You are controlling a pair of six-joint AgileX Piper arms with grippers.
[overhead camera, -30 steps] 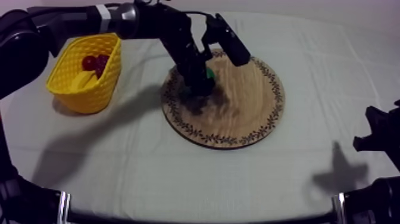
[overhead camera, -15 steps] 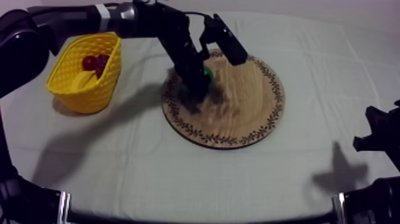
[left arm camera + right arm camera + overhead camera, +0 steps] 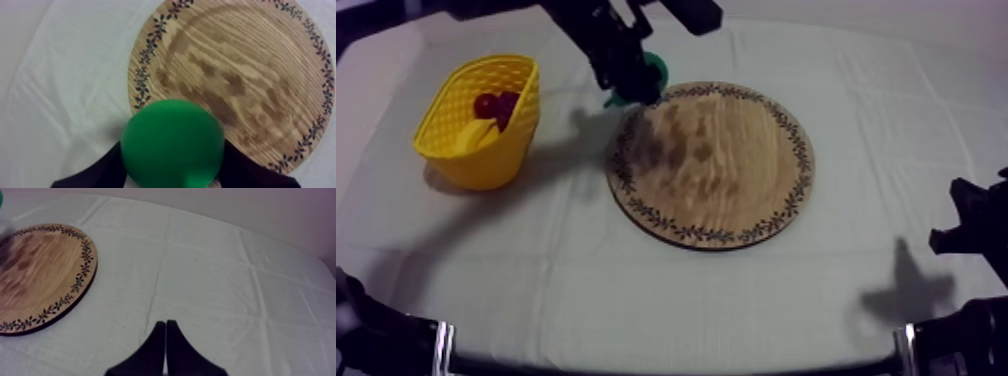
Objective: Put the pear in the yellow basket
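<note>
Green against the black fingers, the pear [image 3: 172,142] sits clamped in the left tool [image 3: 632,82], one finger on each flank, so this tool is closed round the fruit, neither wide nor pinched to nothing. In the top view it hangs in the air at the far-left rim of the wooden board [image 3: 736,170], off the wood and not yet over the yellow basket [image 3: 448,150]. The left wrist view agrees: the pear is above the patterned rim, where the board meets the cloth-covered bench [image 3: 636,290].

The grip across the pear's broad body looks sensible, since a smooth, rounded toy would likely slip out of a pinch nearer an end. The height makes sense too, I judge: the basket's wall stands up from the bench, and the fruit has to pass over it.

The board's face is bare, so the pick seems done and the carry is the step in hand. The basket stands apart to the left of the board. A small red fruit [image 3: 491,103] lies inside it, near the wall that faces the board; something yellow lies beside that, too close to the basket's colour to name. The next move calls for travel leftward until the pear is over the opening, then a release low enough that it does not bounce out.

The right tool [image 3: 165,325] hovers well above its own side of the bench, fingers together in a narrow wedge on nothing, well clear of the path.
</note>
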